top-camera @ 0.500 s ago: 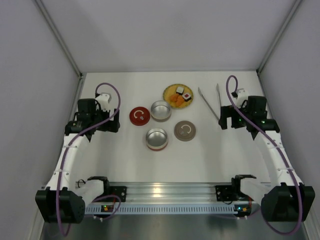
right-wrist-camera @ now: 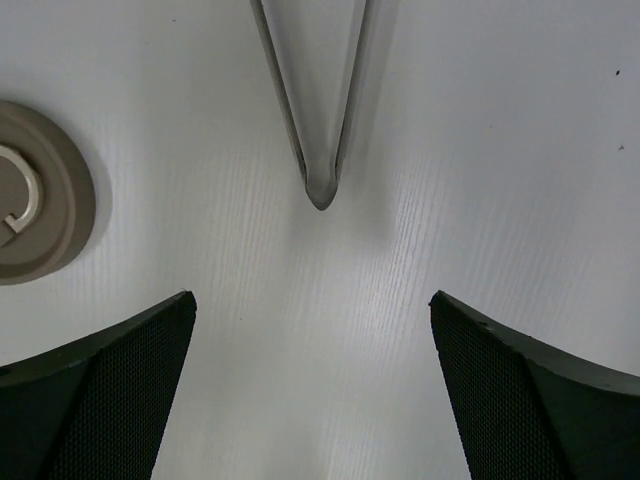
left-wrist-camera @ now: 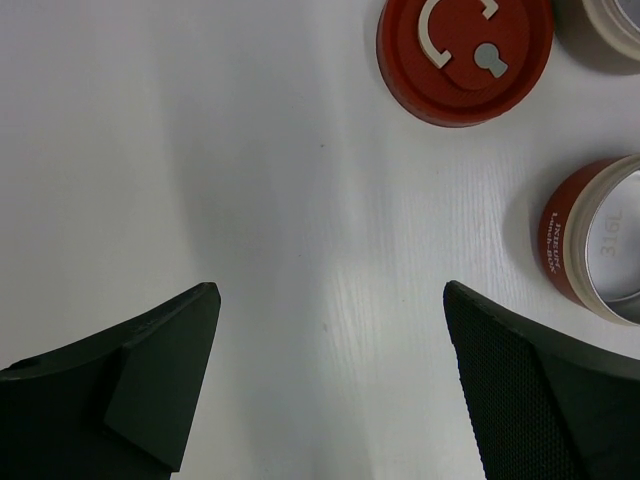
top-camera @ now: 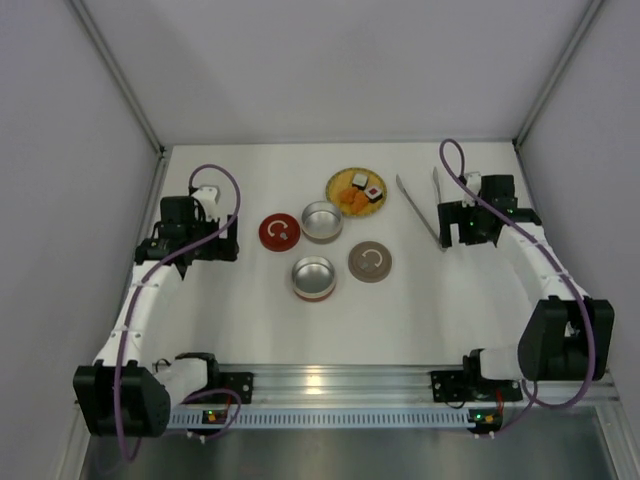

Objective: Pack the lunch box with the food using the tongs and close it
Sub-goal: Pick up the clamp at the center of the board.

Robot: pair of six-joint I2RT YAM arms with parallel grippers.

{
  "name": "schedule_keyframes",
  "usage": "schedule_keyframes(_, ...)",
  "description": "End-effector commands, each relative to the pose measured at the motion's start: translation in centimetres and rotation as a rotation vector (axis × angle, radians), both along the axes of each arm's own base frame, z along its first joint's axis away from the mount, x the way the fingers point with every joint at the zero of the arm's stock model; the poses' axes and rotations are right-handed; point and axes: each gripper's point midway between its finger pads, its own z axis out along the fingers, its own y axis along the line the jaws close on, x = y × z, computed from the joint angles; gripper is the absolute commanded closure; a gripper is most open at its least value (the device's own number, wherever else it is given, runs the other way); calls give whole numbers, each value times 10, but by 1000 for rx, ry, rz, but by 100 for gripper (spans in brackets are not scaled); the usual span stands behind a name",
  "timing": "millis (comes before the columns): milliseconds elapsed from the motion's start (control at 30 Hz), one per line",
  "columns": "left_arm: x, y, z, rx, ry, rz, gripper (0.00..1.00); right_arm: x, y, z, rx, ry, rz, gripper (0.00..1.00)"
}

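- Our right gripper (right-wrist-camera: 311,297) hangs low over the white table (top-camera: 250,330) with its fingers spread wide and nothing between them.
- The joined end of the silver tongs (right-wrist-camera: 320,195) lies just ahead of those fingertips, centred on the gap and touching neither.
- In the top view the tongs lie flat near the right wall, their two thin arms opening toward the far edge of the table.
- Our left gripper (left-wrist-camera: 328,292) is likewise released and empty, over bare table to the left of the red lid (left-wrist-camera: 465,50).
- The food (top-camera: 360,190) sits on the round yellow woven plate (top-camera: 335,183) at the far centre: orange chunks, a white-and-black cube and a dark cube with a red top.
- The pale-walled tin (top-camera: 321,222) stands open just beside the plate, with the red lid flat on the table to its left.
- The red-walled tin (top-camera: 314,277) stands open nearer to us, and the taupe lid (top-camera: 370,261) lies flat to its right.
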Motion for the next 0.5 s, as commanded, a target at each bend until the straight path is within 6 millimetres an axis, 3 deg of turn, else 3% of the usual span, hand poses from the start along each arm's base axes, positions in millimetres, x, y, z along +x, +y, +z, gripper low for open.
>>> schedule_keyframes(0, 9, -2, -1, 0, 13, -13, 2, 26, -13, 1, -26, 4, -57, 1)
schedule_keyframes(67, 11, -2, -3, 3, 19, -18, 2, 33, -14, -17, -29, 56, -55, 1)
schedule_keyframes(400, 18, -10, -8, -21, 24, -61, 2, 87, -17, -58, -51, 92, -91, 1)
schedule_keyframes(467, 20, -9, -12, -18, 35, -62, 2, 92, -9, -63, -68, 88, -77, 1)
